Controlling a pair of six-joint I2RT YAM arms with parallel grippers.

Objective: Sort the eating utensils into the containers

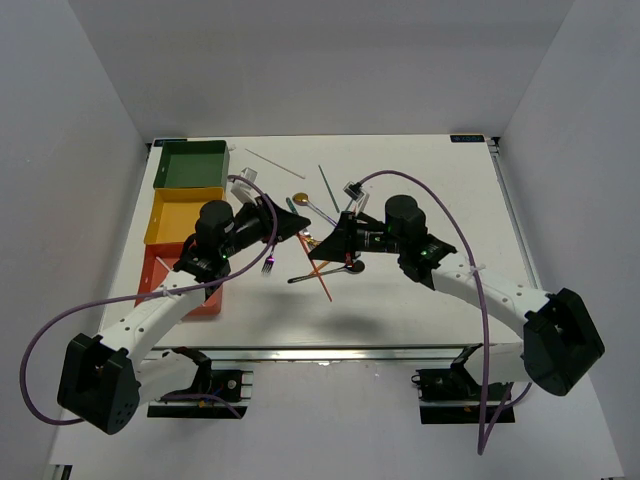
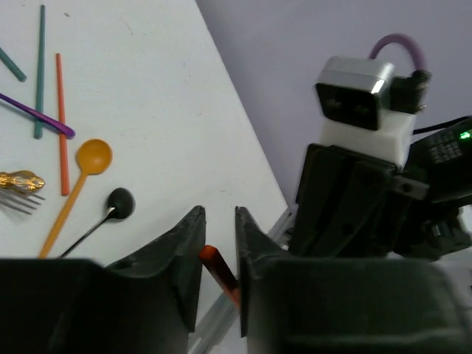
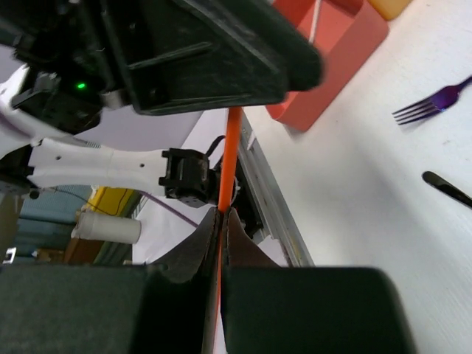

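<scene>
My right gripper (image 1: 313, 246) (image 3: 223, 212) is shut on an orange chopstick (image 1: 323, 286) (image 3: 231, 155) and holds it above the table's middle. My left gripper (image 1: 300, 226) (image 2: 220, 212) faces it. Its jaws stand narrowly apart, with the chopstick's end (image 2: 214, 262) slanting between them. A purple fork (image 1: 268, 265) (image 3: 432, 103), a black spoon (image 1: 326, 272) (image 2: 118, 203), an orange spoon (image 2: 82, 171), a gold fork (image 2: 21, 182) and teal (image 2: 39, 70) and orange (image 2: 60, 125) chopsticks lie on the table. The green (image 1: 192, 167), yellow (image 1: 172, 214) and orange-red (image 1: 158, 277) trays stand in a column at the left.
A white chopstick (image 1: 275, 162) and a teal chopstick (image 1: 327, 186) lie toward the back. A gold spoon (image 1: 300, 200) lies behind the grippers. The orange-red tray (image 3: 332, 44) shows near the table's front edge in the right wrist view. The left arm reaches over the trays.
</scene>
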